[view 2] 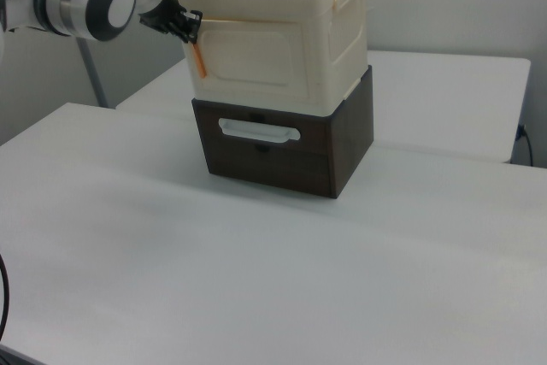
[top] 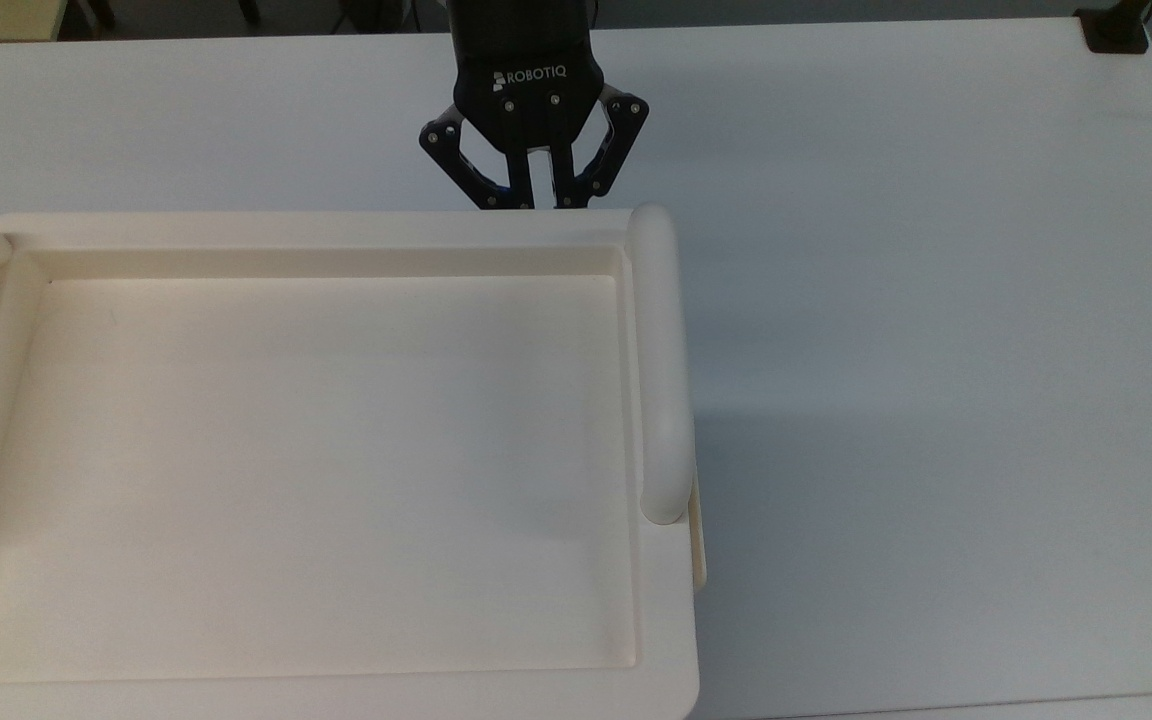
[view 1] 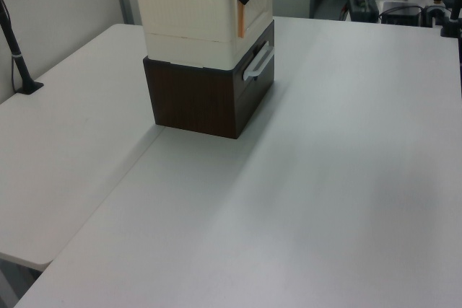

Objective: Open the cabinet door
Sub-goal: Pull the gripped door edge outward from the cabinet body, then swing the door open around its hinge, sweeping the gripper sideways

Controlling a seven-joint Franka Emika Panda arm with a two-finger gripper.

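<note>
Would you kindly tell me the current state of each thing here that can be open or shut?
cabinet door: ajar by a crack at its orange-marked edge.
gripper: jaws closed on that door edge.
drawer: shut, in the dark lower unit.

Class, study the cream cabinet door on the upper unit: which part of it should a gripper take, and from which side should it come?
Probably the orange-marked edge of the cabinet door, at the right view's left. The panel is thin and flat with no handle, so that edge seems the only graspable part. Come from in front, at that corner; the gripper sits there, its fingers nearly together in the top view.
</note>
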